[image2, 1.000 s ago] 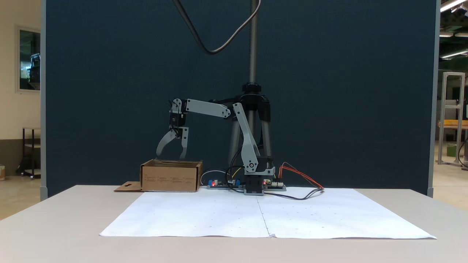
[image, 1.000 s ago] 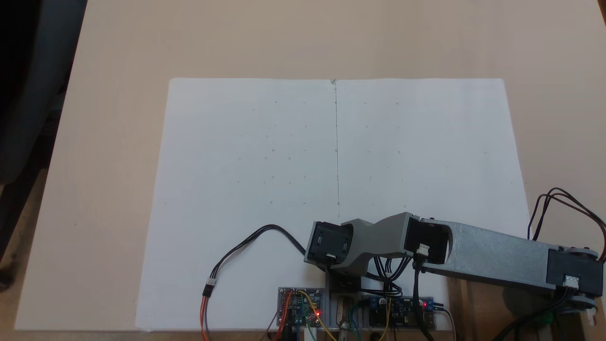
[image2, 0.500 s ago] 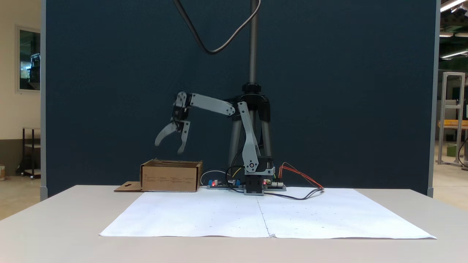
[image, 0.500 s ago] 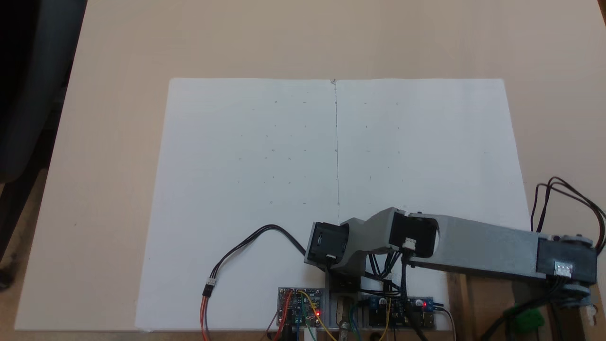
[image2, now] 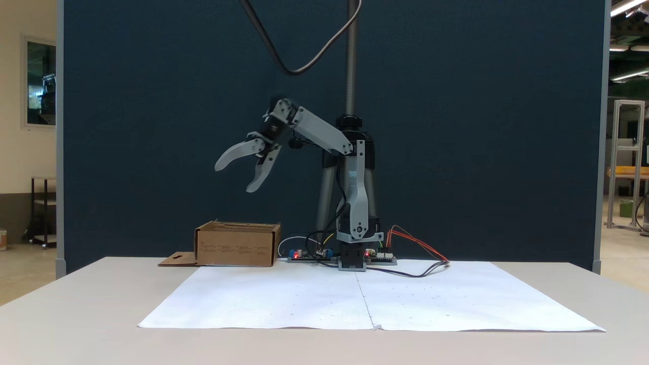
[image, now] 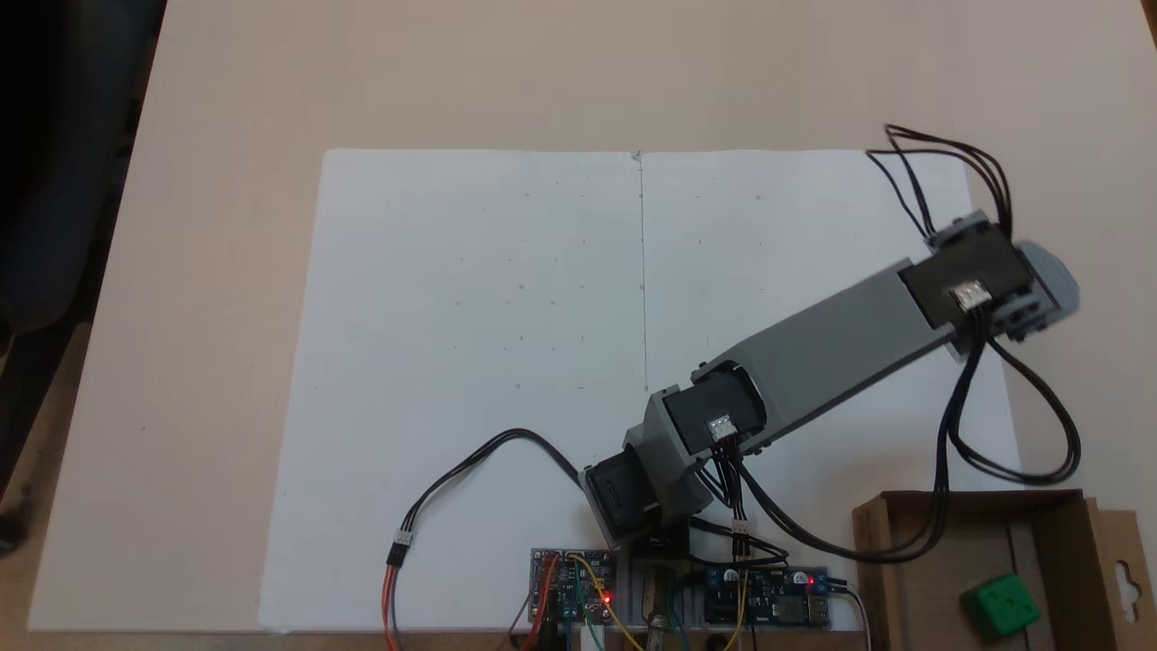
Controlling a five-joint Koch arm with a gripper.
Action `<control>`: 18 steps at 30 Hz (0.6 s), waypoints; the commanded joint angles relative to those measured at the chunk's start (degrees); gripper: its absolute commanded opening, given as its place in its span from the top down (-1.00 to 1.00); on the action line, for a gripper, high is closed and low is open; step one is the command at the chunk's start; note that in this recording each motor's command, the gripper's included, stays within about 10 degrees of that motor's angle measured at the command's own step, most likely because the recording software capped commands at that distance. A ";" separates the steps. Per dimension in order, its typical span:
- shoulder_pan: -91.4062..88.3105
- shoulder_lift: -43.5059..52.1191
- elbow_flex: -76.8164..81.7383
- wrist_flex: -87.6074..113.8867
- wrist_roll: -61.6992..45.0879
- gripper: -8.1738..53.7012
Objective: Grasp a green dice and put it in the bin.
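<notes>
There, bright green dice [image: 1000, 607] in bin [image: 1067, 533]

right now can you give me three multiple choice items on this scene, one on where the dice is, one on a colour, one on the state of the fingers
1. Where is the green dice?
A. on the white paper
B. inside the bin
C. between the fingers

2. What colour is the lit light on the boards by the arm's base?
A. red
B. blue
C. white

3. How do the gripper fingers stand?
A. closed on the dice
B. closed on nothing
C. spread apart, holding nothing

Answers:
1. B: the top-down fixed view shows the dice on the floor of the cardboard bin.
2. A: small red lights glow on the boards in both fixed views.
3. C: the side-on fixed view shows a clear gap between the two fingers, raised above the bin.
</notes>
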 commanded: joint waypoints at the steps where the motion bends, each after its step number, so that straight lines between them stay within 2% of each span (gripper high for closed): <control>1: -7.12 2.72 -0.97 -0.09 4.66 -0.66; 12: -42.36 1.85 -0.97 -1.85 6.68 -0.67; 18: -53.44 1.67 -0.79 -3.87 7.56 -0.67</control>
